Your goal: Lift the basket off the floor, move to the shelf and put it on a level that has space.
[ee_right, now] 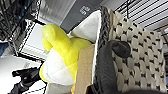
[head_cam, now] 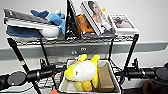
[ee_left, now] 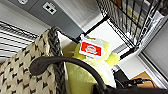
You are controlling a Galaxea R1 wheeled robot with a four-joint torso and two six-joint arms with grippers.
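Observation:
The basket (head_cam: 65, 86), beige woven with a pale lining, is low in the centre of the head view between my two arms. It holds a yellow and white plush (head_cam: 83, 71) and a brown block (head_cam: 105, 80). My left gripper (head_cam: 61, 70) is at its left wall, and a dark finger (ee_left: 62, 61) curves along the woven side. My right gripper (head_cam: 119, 74) is at its right wall, with a finger (ee_right: 110, 65) over the dark braided rim. The shelf (head_cam: 130, 53) stands right ahead. The basket is lower than its top tier; I cannot tell whether it rests on the level below.
The top tier (head_cam: 82, 40) carries books (head_cam: 100, 17), a blue plush (head_cam: 53, 18), an orange plush (head_cam: 83, 25) and a flat grey item. Behind the rack is a white wall with a grey strip and sockets (head_cam: 82, 49). Black wire grid (ee_left: 125, 20) runs close beside the basket.

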